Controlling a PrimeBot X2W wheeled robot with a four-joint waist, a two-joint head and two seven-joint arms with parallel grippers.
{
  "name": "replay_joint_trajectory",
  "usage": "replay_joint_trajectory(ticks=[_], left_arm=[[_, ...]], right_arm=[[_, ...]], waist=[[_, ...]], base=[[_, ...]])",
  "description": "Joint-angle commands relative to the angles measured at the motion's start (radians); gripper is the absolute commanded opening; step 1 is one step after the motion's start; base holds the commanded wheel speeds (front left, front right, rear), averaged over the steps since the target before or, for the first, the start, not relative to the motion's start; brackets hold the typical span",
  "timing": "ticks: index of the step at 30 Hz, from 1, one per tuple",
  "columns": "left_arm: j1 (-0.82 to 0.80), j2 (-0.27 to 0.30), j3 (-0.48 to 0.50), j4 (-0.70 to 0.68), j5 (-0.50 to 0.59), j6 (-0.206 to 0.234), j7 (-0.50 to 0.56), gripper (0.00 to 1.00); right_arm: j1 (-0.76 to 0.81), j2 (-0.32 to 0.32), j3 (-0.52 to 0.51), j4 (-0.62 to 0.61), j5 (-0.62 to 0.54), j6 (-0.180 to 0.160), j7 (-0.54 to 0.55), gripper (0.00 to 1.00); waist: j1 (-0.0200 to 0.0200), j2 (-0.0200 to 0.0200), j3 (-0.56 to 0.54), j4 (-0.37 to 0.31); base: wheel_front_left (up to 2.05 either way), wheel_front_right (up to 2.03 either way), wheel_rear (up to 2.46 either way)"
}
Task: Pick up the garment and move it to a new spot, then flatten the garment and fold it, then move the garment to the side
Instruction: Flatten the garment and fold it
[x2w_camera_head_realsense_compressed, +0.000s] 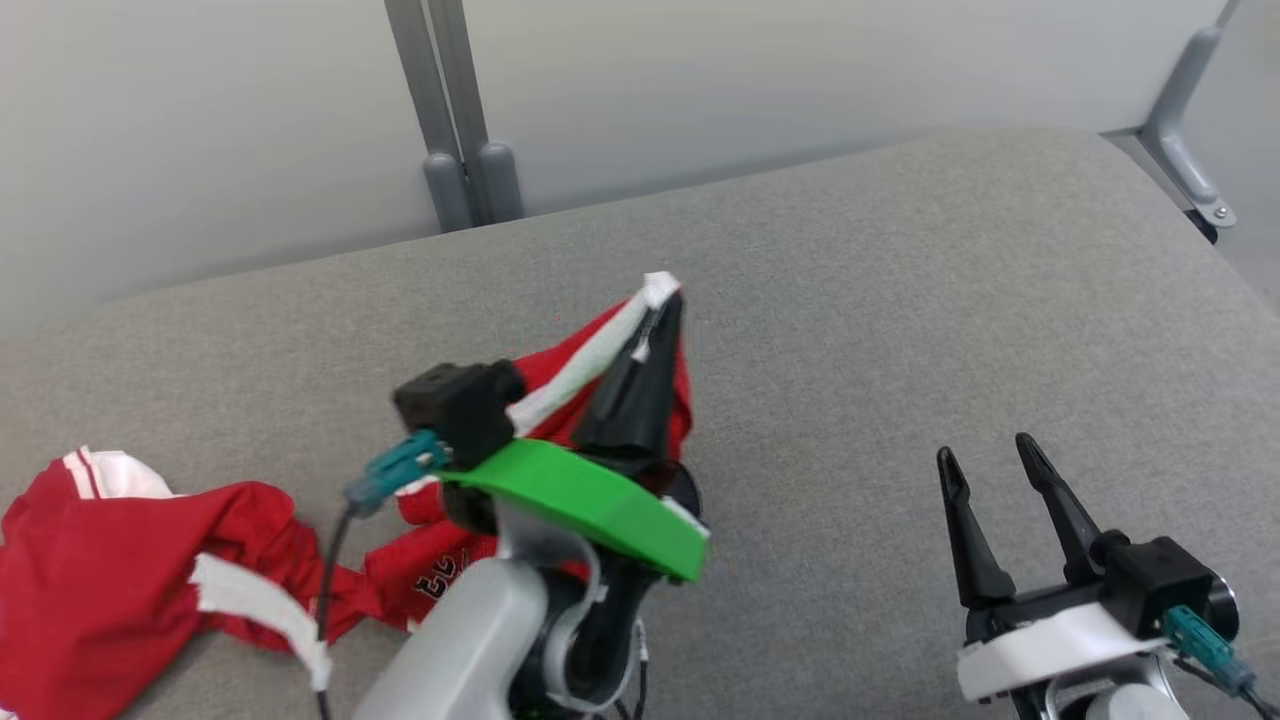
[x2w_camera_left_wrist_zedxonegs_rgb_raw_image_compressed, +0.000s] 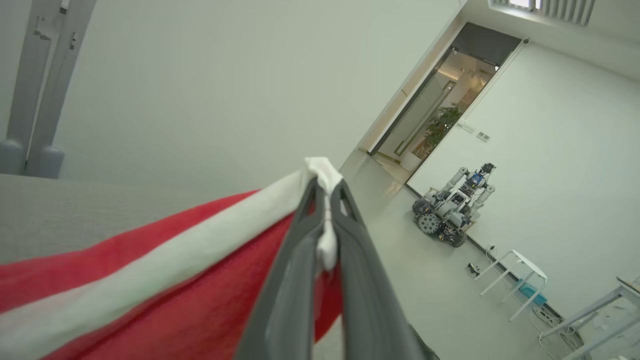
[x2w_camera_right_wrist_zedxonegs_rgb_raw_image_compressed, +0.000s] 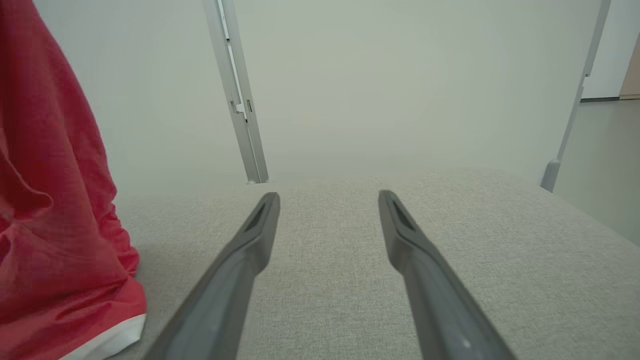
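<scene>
Left gripper (x2w_camera_head_realsense_compressed: 665, 300) pinching the white-trimmed edge of a red fabric garment (x2w_camera_head_realsense_compressed: 120, 560), lifted above a grey upholstered surface (x2w_camera_head_realsense_compressed: 900, 300).
Right gripper (x2w_camera_head_realsense_compressed: 985, 465) hovers apart, fingers spread, holding nothing.

Red garment (x2w_camera_head_realsense_compressed: 120, 560) w/ white trim

Grey woven-fabric worktop (x2w_camera_head_realsense_compressed: 900, 300) with a rounded far corner, backed by a plain pale partition (x2w_camera_head_realsense_compressed: 800, 80). Paired grey metal posts (x2w_camera_head_realsense_compressed: 455, 120) rise behind its far edge, and an angled grey bracket (x2w_camera_head_realsense_compressed: 1185, 130) stands at the right corner. Left wrist view: glossy pale floor (x2w_camera_left_wrist_zedxonegs_rgb_raw_image_compressed: 425, 290), white wall (x2w_camera_left_wrist_zedxonegs_rgb_raw_image_compressed: 565, 125), glazed doorway (x2w_camera_left_wrist_zedxonegs_rgb_raw_image_compressed: 450, 95) with a potted plant (x2w_camera_left_wrist_zedxonegs_rgb_raw_image_compressed: 442, 125) beyond, a parked wheeled robot (x2w_camera_left_wrist_zedxonegs_rgb_raw_image_compressed: 452, 210), and a small white table (x2w_camera_left_wrist_zedxonegs_rgb_raw_image_compressed: 515, 275).
</scene>
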Motion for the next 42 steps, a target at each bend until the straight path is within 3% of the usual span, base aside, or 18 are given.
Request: replay_joint_trajectory(ticks=[1,7,13,14,15,21,26,31,35,42], left_arm=[[-0.065,0.002,-0.052,0.045,-0.021,0.019,-0.036,0.0],[-0.256,0.002,-0.297,0.274,-0.102,0.065,-0.145,0.0],[-0.373,0.003,-0.461,0.375,-0.252,0.045,-0.218,0.0],[-0.386,0.002,-0.481,0.383,-0.272,0.035,-0.226,0.24],[-0.397,0.004,-0.499,0.394,-0.289,0.029,-0.233,1.0],[-0.428,0.004,-0.628,0.42,-0.373,0.025,-0.235,1.0],[-0.436,0.003,-0.671,0.398,-0.404,-0.002,-0.184,1.0],[-0.466,0.011,-0.656,0.414,-0.351,0.049,-0.21,1.0],[-0.445,0.132,-0.6,0.371,-0.307,0.12,-0.229,1.0],[-0.389,0.441,-0.599,0.178,-0.296,0.236,-0.139,1.0]], right_arm=[[-0.038,0.005,0.011,-0.002,0.007,0.0,-0.003,1.0],[-0.126,0.031,0.042,0.007,0.033,0.0,-0.003,1.0],[-0.157,0.048,0.041,0.027,0.058,0.0,-0.003,1.0],[-0.158,0.049,0.039,0.03,0.062,0.0,-0.003,1.0],[-0.158,0.049,0.037,0.032,0.076,0.0,-0.003,1.0],[-0.157,0.05,0.023,0.034,0.106,0.0,-0.003,1.0],[-0.164,0.05,0.003,0.027,0.086,0.0,-0.003,1.0],[-0.143,0.049,-0.015,0.016,0.061,0.0,-0.003,1.0],[-0.113,0.049,-0.025,0.011,0.045,0.0,-0.003,1.0],[-0.059,0.049,-0.046,-0.002,0.024,0.0,-0.003,1.0]], waist=[[0.0,0.0,0.056,-0.049],[0.0,0.0,0.171,-0.164],[0.0,0.0,0.247,-0.249],[0.0,0.0,0.254,-0.257],[0.0,0.0,0.259,-0.263],[0.0,0.0,0.269,-0.27],[0.0,0.0,0.258,-0.236],[0.0,0.0,0.229,-0.2],[0.0,0.0,0.193,-0.184],[0.0,0.0,0.152,-0.153]], base=[[0.0,0.0,0.0],[0.0,0.0,0.0],[0.0,0.0,0.0],[0.0,0.0,0.0],[0.0,0.0,0.0],[0.0,0.0,0.0],[0.0,0.0,0.0],[0.0,0.0,0.0],[0.0,0.0,0.0],[0.0,0.0,0.0]])
